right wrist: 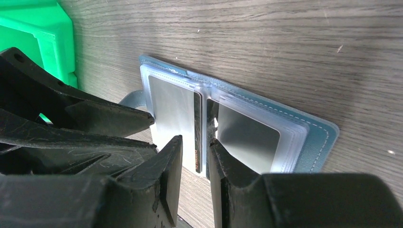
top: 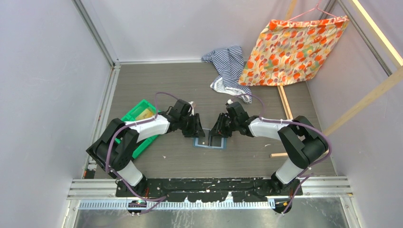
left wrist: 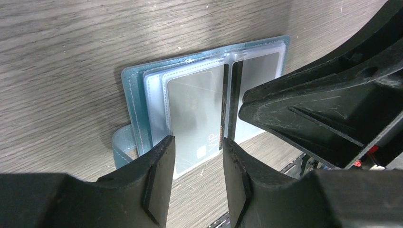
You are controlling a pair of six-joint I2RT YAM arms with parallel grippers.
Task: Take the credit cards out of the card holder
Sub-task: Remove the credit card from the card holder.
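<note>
While the card holder (top: 209,143) lies open on the counter (top: 180,161) between the left pincer (top: 198,129) and right pincer (top: 219,130), no card shows loose beside it. From the left wrist, the credit cards (left wrist: 195,109) sit in clear sleeves, that pincer's released fingers straddling one card's edge. From the right wrist, the fingers nearly meet over the spine; whether they grip anything I cannot tell, and no card seems out yet.

Right under the left gripper (left wrist: 197,142), its own fingers are covering the near edge of the VIP card (left wrist: 195,111), and the right gripper (right wrist: 195,142) is blocking part of the other panel of the card holder (left wrist: 135,104) just beside it. From overhead both pincers are hiding much of the holder, its cards showing too small to tell apart. Whether either pincer's tips are touching the plastic sleeves (left wrist: 157,90), I am not managing to tell
</note>
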